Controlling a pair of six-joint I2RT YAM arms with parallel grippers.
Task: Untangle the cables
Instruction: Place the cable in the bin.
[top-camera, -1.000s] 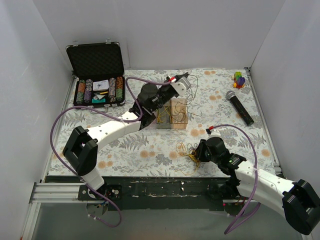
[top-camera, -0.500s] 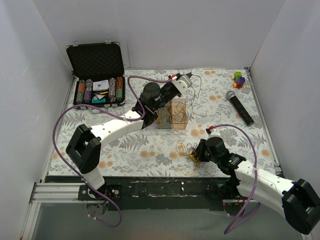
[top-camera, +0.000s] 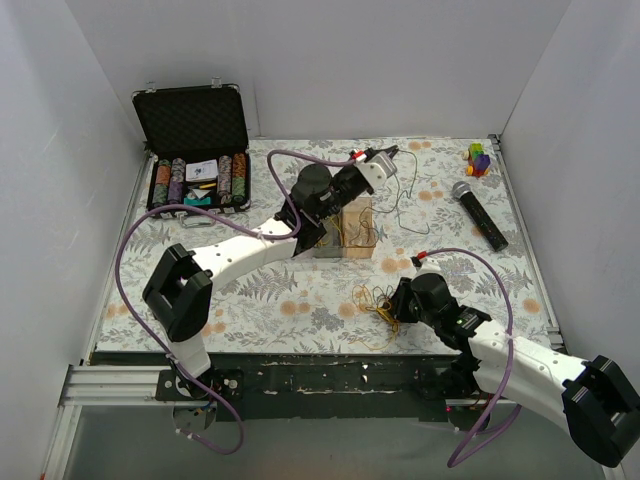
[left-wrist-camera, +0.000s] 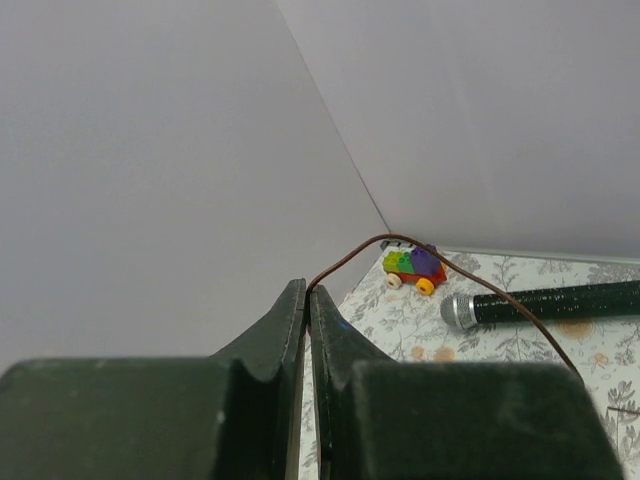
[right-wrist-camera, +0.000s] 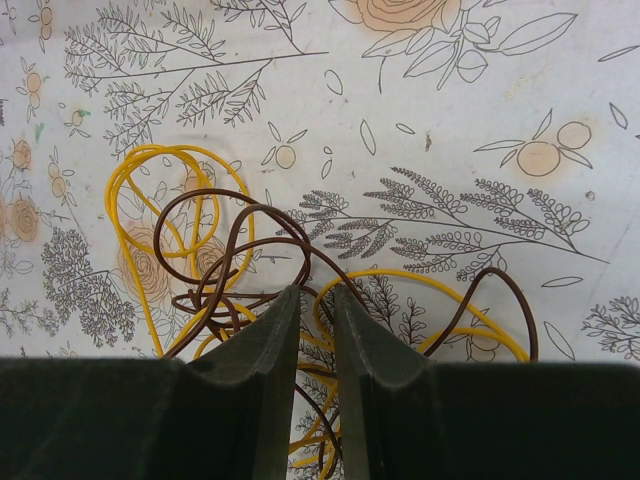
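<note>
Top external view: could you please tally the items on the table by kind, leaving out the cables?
Poker chip case: 1
Microphone: 1
Toy brick car: 1
Small box: 1
Total: 4

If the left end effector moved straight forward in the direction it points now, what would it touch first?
Probably the white back wall; the left end effector aims clear of the toy car and microphone, though depth is unclear.

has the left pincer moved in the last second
Yes. The left pincer, shut on a brown cable, has shifted right in the top view, past the box's right edge, toward the microphone.
</note>
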